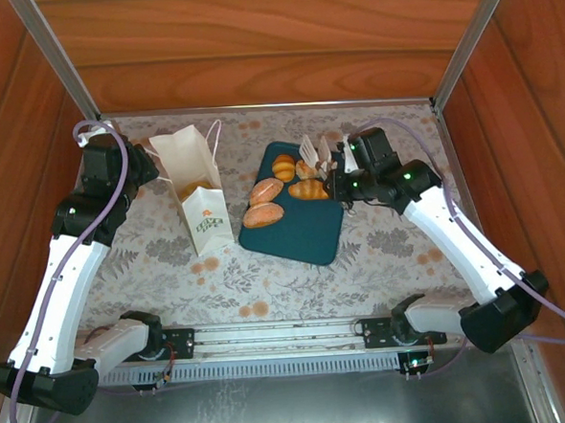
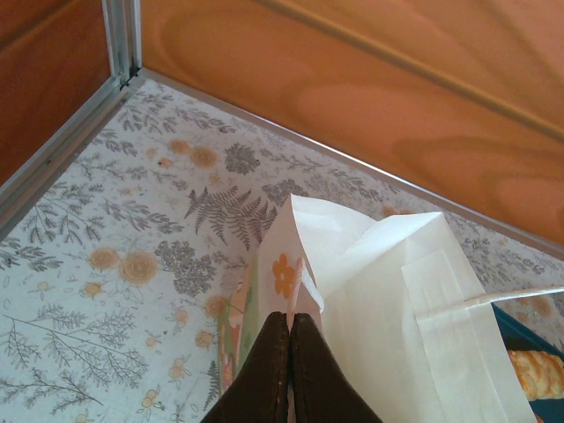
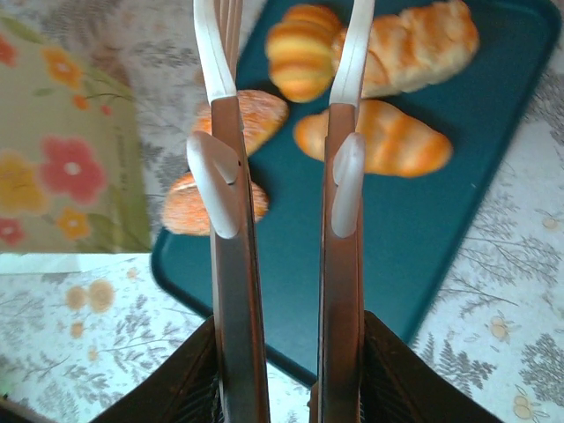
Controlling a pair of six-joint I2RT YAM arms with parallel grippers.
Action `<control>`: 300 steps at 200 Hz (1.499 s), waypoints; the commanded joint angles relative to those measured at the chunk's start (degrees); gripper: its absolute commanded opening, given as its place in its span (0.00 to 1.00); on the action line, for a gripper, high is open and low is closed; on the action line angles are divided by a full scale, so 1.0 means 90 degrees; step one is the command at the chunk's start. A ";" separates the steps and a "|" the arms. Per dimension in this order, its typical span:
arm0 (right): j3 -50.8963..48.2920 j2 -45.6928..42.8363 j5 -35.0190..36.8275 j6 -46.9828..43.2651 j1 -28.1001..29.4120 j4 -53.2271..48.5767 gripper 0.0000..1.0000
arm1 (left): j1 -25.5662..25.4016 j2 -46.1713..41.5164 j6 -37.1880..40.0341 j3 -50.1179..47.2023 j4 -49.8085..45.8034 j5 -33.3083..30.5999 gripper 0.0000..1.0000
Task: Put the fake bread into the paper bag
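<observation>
The white paper bag (image 1: 197,188) stands upright left of the dark teal tray (image 1: 308,231), with something golden showing inside its mouth. My left gripper (image 1: 151,168) is shut on the bag's (image 2: 379,291) cord handle, fingertips (image 2: 290,315) pressed together. Several glossy fake bread rolls (image 1: 267,190) lie on the tray. My right gripper (image 1: 343,184) holds a pair of tongs (image 3: 227,176). Their white-tipped arms are spread above the tray's (image 3: 458,211) far end, with a striped roll (image 3: 302,48) seen between them.
Wooden walls with metal rails close in the back and both sides. The floral tablecloth (image 1: 267,279) lies open in front of the bag and the tray. One edge of the tray with a roll (image 2: 538,374) shows at the lower right of the left wrist view.
</observation>
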 commanded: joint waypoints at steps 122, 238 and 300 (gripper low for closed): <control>-0.0772 0.0975 -0.1240 0.0026 -0.1243 0.0936 0.37 | 0.0027 0.0057 -0.0016 0.0190 0.0079 0.0092 0.00; -0.1469 0.0599 -0.1762 0.0227 -0.1390 0.0883 0.34 | 0.0027 0.0087 -0.0020 0.0205 0.0094 0.0092 0.00; -0.1839 -0.0017 -0.2448 0.0743 -0.1390 0.0930 0.32 | 0.0022 0.0085 -0.0003 0.0191 0.0106 0.0084 0.00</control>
